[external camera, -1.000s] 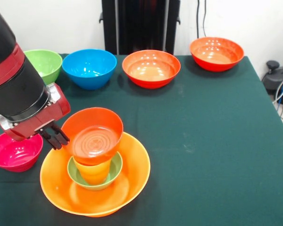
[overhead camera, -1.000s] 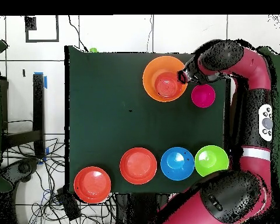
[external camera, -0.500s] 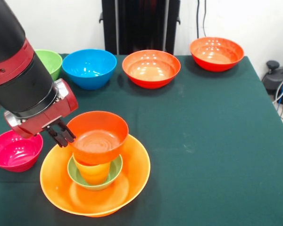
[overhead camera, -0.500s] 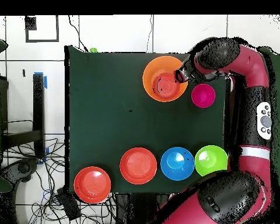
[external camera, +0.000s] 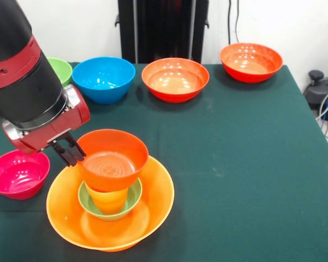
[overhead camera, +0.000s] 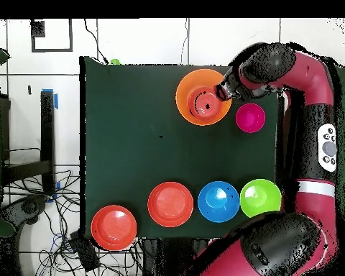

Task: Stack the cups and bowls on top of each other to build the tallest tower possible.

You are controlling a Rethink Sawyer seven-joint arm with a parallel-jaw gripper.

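The tower point(external camera: 110, 203) stands at the near left of the green counter point(external camera: 246, 164) in the front view: a big orange bowl point(external camera: 147, 213) at the bottom, a small green bowl point(external camera: 132, 197) inside it, an orange cup point(external camera: 109, 201) upright in that, and a small red-orange bowl point(external camera: 113, 158) sitting on the cup, slightly tilted. The claw point(external camera: 70, 153) is at the left rim of that top bowl, its dark fingers point(external camera: 65, 154) close together right against the rim; whether it is pinching the bowl or has released it I cannot tell. A pink bowl point(external camera: 16, 173) sits just left of the tower. Along the far side, left to right, are a green bowl point(external camera: 63, 68), a blue bowl point(external camera: 104, 79), a red-orange bowl point(external camera: 175, 79) and another red-orange bowl point(external camera: 250, 62), each standing apart
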